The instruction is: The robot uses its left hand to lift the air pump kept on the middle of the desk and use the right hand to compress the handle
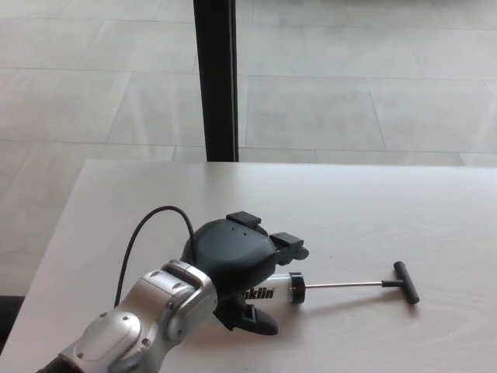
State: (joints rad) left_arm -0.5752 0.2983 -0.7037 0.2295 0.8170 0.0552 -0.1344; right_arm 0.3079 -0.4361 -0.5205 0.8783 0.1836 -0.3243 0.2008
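Left hand (233,260) draped over the air pump (278,291) barrel on the desk (373,210), fingers not yet wrapped round it. Handle (406,282) pulled way out to the right.

The left hand (233,264) reaches forward palm down, fingers curled.

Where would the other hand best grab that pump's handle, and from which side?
Best on the short black crossbar at the end of the thin metal rod, coming from the robot's right. The pump lies flat on the desk, rod fully drawn out and pointing right, and the left hand already covers the clear barrel.
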